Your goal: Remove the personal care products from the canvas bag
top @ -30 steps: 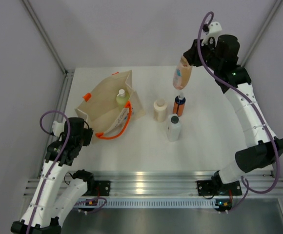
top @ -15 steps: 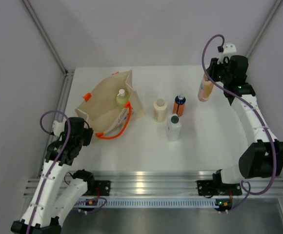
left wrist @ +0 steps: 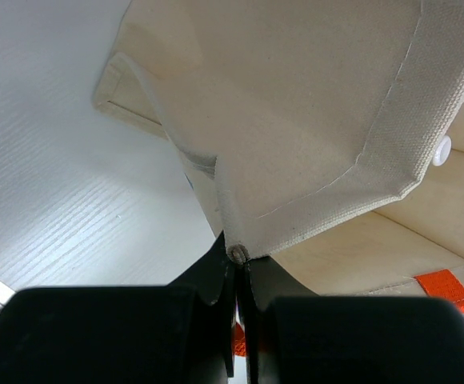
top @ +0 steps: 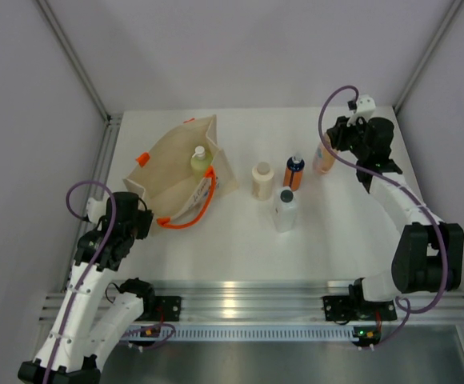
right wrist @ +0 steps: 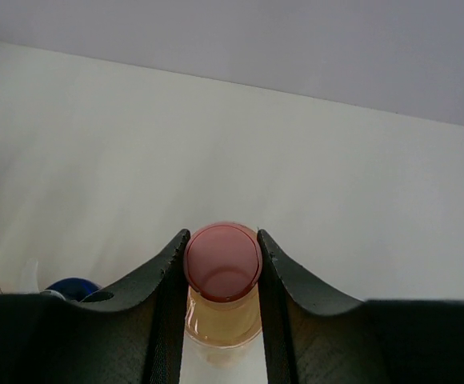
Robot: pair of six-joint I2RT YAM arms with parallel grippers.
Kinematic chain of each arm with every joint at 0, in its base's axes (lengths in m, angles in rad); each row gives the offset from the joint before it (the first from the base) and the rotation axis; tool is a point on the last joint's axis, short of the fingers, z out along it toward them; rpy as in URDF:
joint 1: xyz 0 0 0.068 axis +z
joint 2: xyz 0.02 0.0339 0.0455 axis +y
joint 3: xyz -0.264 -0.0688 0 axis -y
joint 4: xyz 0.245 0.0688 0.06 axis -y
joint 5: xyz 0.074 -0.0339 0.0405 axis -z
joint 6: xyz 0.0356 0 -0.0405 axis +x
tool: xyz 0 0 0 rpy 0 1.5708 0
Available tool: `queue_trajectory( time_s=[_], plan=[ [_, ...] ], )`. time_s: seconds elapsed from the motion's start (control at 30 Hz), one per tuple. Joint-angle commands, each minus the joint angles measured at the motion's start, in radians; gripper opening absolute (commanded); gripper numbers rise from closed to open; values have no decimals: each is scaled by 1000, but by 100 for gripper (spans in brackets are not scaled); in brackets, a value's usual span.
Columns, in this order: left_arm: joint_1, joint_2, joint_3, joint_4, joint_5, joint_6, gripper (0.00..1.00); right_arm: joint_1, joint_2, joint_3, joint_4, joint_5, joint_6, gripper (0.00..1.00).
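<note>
1. Peach bottle with pink cap (top: 321, 162): upright, far right part of the bench (top: 336, 228), clamped in the right claw (top: 332, 142). Can't tell whether its base touches the bench.
2. Right claw: closed down on that bottle, with nothing else in it. In the wrist view both fingers (right wrist: 168, 280) press the sides of the pink cap.
3. Orange bottle with dark-blue top (top: 294, 172): standing on the bench just left of the peach one, with a small gap between them.
4. Cream squat bottle (top: 262, 181): standing left of the orange one, near it but not touching.
5. Clear bottle with dark cap (top: 285, 210): standing just on the arm-base side of the orange bottle, on its own.
6. Yellow-green bottle with white cap (top: 201, 158): the only bottle inside the canvas bag (top: 168, 164). It is upright at the right side of the open mouth, with the cap poking up.
7. Canvas bag: left half of the bench, left of the cream bottle and apart from it. The mouth is open and blue print shows on the side wall. One orange loop handle (top: 186, 222) droops onto the bench on the near side.
8. Left claw (left wrist: 236, 256): fully closed, pinching a corner fold of the bag's canvas. In the top view it sits at the bag's near-left corner.
</note>
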Motion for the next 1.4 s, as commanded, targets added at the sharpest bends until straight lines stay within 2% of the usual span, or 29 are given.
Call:
queue_trajectory(
  time_s=[0.0,0.57,0.8,0.9,0.93,1.03,1.13,1.37],
  plan=[
    [-1,6,7,18,26,4,0,-15,-72,-1,330,-72,18,0],
    [-1,17,39,17,7,32,0,46,-55,-97,342,-43,-88,0],
    [-1,22,39,18,13,32,0,57,-56,-133,359,-25,-76,1],
    [-1,19,46,18,3,41,0,61,-54,-137,347,-13,-68,12],
    [-1,17,47,17,0,44,0,66,-59,-139,342,0,-65,21],
    [-1,17,50,17,-3,49,0,71,-65,-143,336,15,-56,41],
    [-1,17,46,17,0,47,0,74,-75,-137,322,29,-50,55],
    [-1,19,43,18,7,46,0,97,-117,-52,215,50,-41,71]
  ],
)
